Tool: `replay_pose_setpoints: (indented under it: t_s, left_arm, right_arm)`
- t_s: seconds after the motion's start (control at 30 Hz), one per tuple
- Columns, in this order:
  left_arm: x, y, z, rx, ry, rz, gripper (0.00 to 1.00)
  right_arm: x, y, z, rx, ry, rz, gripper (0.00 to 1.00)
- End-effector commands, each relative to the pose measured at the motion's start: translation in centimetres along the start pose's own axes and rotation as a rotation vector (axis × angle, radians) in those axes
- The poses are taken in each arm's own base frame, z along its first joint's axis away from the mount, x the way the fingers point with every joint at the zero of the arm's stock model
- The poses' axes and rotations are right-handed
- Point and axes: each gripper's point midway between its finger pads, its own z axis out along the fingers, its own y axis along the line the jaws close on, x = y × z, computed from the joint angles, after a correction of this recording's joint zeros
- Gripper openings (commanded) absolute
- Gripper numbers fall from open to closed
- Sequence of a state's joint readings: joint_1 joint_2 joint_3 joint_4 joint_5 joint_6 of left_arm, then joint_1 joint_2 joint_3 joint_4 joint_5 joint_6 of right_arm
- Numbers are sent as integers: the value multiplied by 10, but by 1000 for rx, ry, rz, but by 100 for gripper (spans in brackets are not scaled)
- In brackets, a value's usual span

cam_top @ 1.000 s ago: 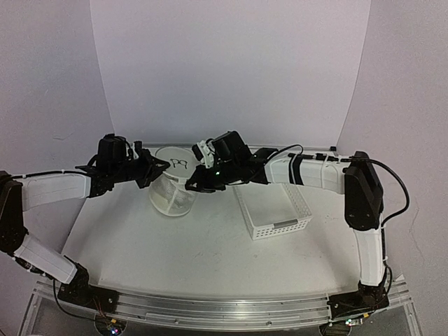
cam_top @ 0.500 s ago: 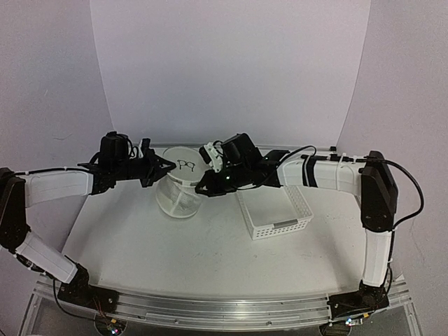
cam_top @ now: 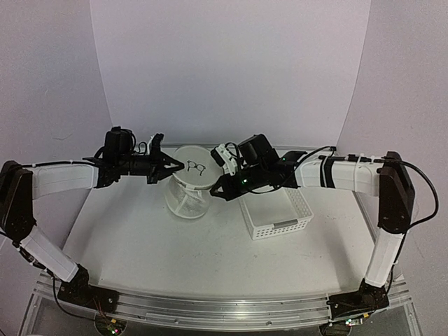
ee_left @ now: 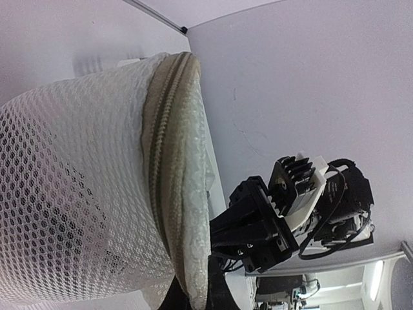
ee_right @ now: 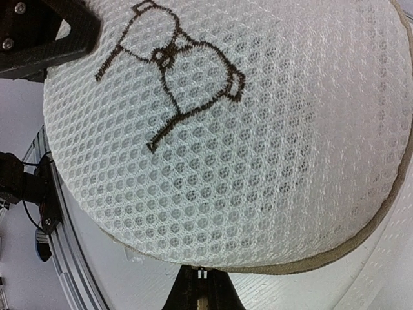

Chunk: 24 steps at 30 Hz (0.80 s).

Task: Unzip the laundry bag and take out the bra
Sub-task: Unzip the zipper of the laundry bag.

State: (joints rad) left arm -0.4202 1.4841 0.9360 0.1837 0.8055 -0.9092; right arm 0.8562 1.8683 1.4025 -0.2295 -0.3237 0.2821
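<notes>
**Laundry bag (cam_top: pixel 189 197), white translucent mesh cylinder with a tan zip rim, gripped on both sides at rear centre of the table**

1. Flat white table (cam_top: pixel 175 259): carries both items. The two arms reach in over it, one from each side.

2. The laundry bag sits between the two grippers, its round lid uppermost and tipped toward the top camera. In the left wrist view the zip teeth are meshed along the stretch of rim that shows. Whether the base rests on the table cannot be told, and the contents cannot be made out through the mesh.

3. White rectangular lattice plastic basket (cam_top: pixel 276 210): just right of the bag and apart from it, with its far end beneath the right forearm.

4. Left gripper (cam_top: pixel 176 166): at the lid's left edge, with its fingers together and clamped on the tan rim.

5. Right gripper (cam_top: pixel 215 190): at the lid's right edge, slightly lower, with its fingers likewise pinched on the rim binding.

6. Small black line-drawn mark (ee_right: pixel 171 77): on the lid, toward the left gripper's side.
</notes>
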Motion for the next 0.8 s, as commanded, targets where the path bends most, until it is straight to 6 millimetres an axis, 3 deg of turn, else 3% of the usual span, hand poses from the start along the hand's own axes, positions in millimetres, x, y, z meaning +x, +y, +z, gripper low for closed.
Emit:
replay_pose_setpoints:
  t_s: [0.0,0.33,0.57,0.77]
  left_arm:
    - [-4,-51,-5,169,65,184,0]
    - [15,-51,-6,237,182,215,0]
    - [19,-24,0,115,233,217,0]
    - [21,-7,7,72,263,201,0]
  right_arm:
    - [-19,9,-29,-9,-72,-101,0]
    - [-9,-9,-48,101,-75,-222,0]
    - [11,-43,-65,293,-53,-311,0]
    - [22,-34,-67,233,-38,-307,0]
